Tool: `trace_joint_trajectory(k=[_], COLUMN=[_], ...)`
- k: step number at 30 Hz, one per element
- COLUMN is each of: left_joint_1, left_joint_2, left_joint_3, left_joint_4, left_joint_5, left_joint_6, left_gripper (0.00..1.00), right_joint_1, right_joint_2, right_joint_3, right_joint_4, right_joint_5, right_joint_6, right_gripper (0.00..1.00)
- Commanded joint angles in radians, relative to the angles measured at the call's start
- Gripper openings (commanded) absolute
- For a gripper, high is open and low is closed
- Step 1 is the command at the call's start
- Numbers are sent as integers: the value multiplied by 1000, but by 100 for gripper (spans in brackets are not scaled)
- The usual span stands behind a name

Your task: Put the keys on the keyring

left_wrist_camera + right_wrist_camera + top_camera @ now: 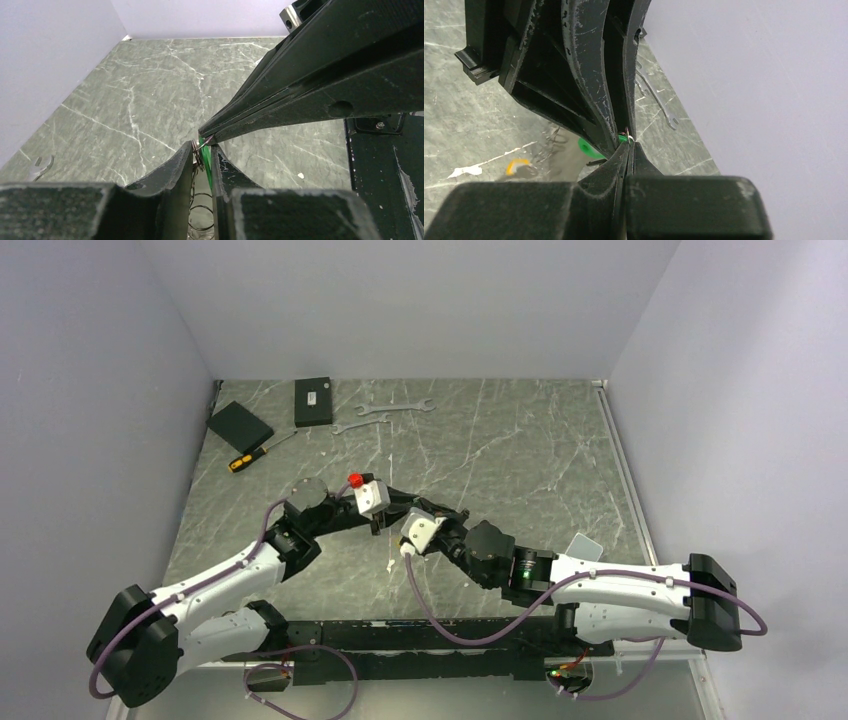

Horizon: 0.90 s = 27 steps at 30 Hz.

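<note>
Left end effector [202, 153]: fingers closed to narrow gap, clamping keys [198, 149]. Green tag [585, 147] of bunch sits between its fingers and shows just beside its tips. Right end effector [627, 146]: fingers pressed together, tips pinching thin wire loop of same bunch. Both end effectors tip to tip, meeting at an angle at the bunch. Tabletop [150, 85] beneath both. Two wrenches [655, 97] flat on tabletop, well beyond tips. Blurred yellow object [518, 165] on tabletop under right end effector.
</note>
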Motion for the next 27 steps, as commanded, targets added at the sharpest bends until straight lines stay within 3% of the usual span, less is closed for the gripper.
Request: trace_joint_trajectory(k=[1,3,4,7,8,12,16,23,27], left_joint_1=[-3,-3,-3,-5,-4,-4,-5,-4,-5], left_joint_2=[-7,-20,-32,-69,-82,-123,-130,-184,-246], left_joint_3=[21,20,19,26,28,26,14,-7,13], left_joint_4=[18,8,-1,-70,-93,-160,-125,-117,-229], left_joint_5=[69,81,93,131,132,79,56,6,-23], left_joint_6=[7,18,31,92,113,159,127,95,163], left_gripper=[25,32,42,97,99,100,99,78,71], right_joint_1=[3,2,3,2,3,3,2,2,2], right_joint_2=[-45,-50,-53,-60,-63,-68,-60,-71,-75], right_joint_3=[30,26,24,19,17,15,19,11,7], right_joint_4=[95,95,96,97,97,95,91,84,71], right_joint_5=[-3,1,1,3,3,1,4,0,-5], right_joint_6=[5,4,4,1,0,1,3,13,21], right_gripper=[0,0,0,0,0,0,0,0,0])
